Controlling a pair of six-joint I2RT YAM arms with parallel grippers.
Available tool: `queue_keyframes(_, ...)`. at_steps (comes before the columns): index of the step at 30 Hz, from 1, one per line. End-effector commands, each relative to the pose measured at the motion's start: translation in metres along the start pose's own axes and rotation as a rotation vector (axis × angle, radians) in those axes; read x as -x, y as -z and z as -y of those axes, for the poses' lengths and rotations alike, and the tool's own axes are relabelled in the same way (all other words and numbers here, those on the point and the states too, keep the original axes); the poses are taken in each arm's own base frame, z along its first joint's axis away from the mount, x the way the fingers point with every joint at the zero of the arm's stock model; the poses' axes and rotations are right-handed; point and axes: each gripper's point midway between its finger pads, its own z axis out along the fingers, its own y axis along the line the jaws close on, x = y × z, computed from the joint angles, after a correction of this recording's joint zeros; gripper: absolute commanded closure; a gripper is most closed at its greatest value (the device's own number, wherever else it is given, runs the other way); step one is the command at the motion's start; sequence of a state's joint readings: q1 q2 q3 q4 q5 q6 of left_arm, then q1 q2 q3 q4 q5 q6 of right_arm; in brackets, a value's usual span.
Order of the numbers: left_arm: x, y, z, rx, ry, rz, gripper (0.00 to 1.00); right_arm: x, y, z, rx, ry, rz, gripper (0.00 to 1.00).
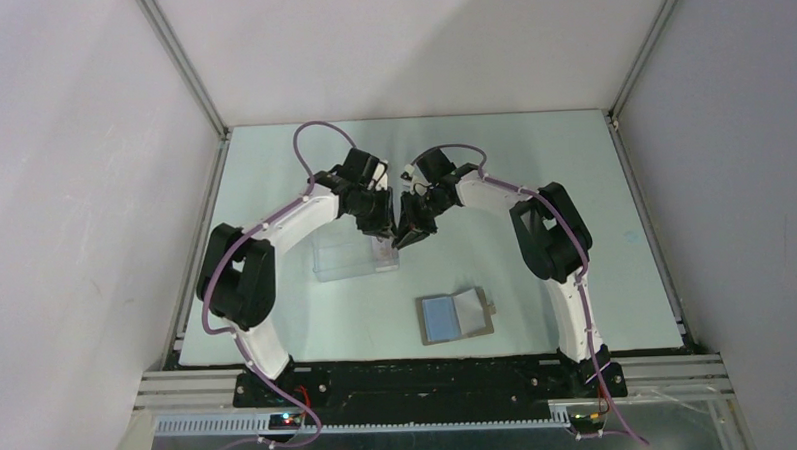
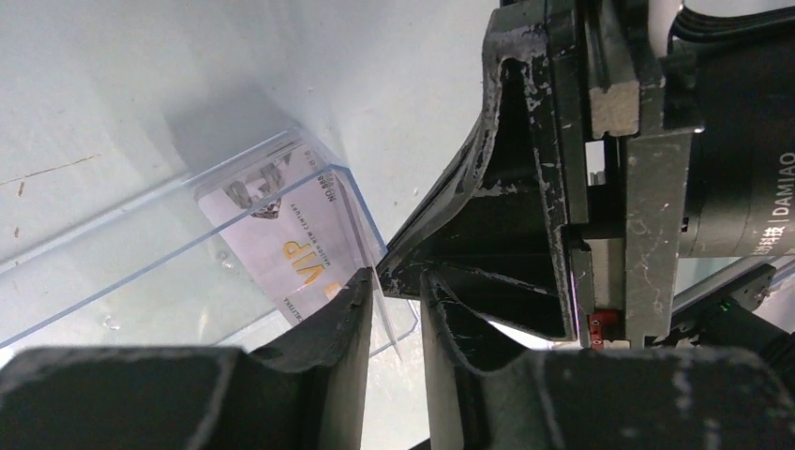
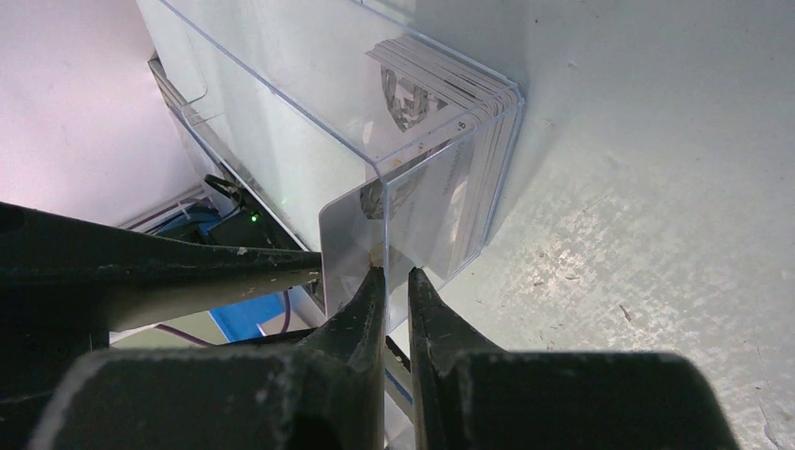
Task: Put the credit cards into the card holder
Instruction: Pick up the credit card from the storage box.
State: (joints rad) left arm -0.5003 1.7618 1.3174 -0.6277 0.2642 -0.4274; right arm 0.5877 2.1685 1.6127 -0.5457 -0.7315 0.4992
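Note:
Several pale credit cards (image 3: 419, 97) stand in a stack at one end of a clear plastic box (image 1: 348, 259); the front one shows gold "VIP" print (image 2: 286, 246). One card (image 3: 345, 236) sticks out past the box's corner. My left gripper (image 2: 394, 279) is nearly closed, astride that card. My right gripper (image 3: 392, 272) has its jaws nearly together on the box's clear corner wall. In the top view both grippers, left (image 1: 380, 241) and right (image 1: 405, 237), meet at the box's right end. The card holder (image 1: 456, 316) lies open, with blue lining, nearer the arms.
The right gripper's fingers (image 2: 487, 187) fill the right side of the left wrist view, close against my left fingers. Enclosure walls with metal posts (image 1: 184, 62) ring the pale table (image 1: 573, 179).

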Motion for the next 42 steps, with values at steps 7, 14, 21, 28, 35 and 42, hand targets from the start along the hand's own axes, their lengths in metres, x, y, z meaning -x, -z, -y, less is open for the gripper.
queue_keyframes(7,-0.002,-0.007,-0.012,0.056,0.003,0.022,0.77,-0.013,-0.021,0.021,-0.052,-0.024,-0.046,0.88)
queue_keyframes(14,-0.002,-0.007,-0.018,0.085,-0.003,0.025,0.98,-0.013,-0.02,0.019,-0.049,-0.018,-0.043,0.87)
queue_keyframes(21,0.009,0.008,-0.012,0.077,-0.016,0.078,1.0,-0.008,-0.005,-0.002,-0.008,0.02,-0.018,0.83)
queue_keyframes(28,0.021,0.04,-0.007,0.072,-0.001,0.176,1.0,0.004,0.045,-0.048,0.019,0.124,0.111,0.56)
queue_keyframes(35,0.026,0.076,-0.007,0.037,0.051,0.269,1.0,-0.004,0.097,-0.083,0.057,0.197,0.237,0.4)
queue_keyframes(42,0.021,0.132,0.014,-0.12,0.102,0.402,1.0,-0.028,0.147,-0.112,0.169,0.259,0.353,0.3)
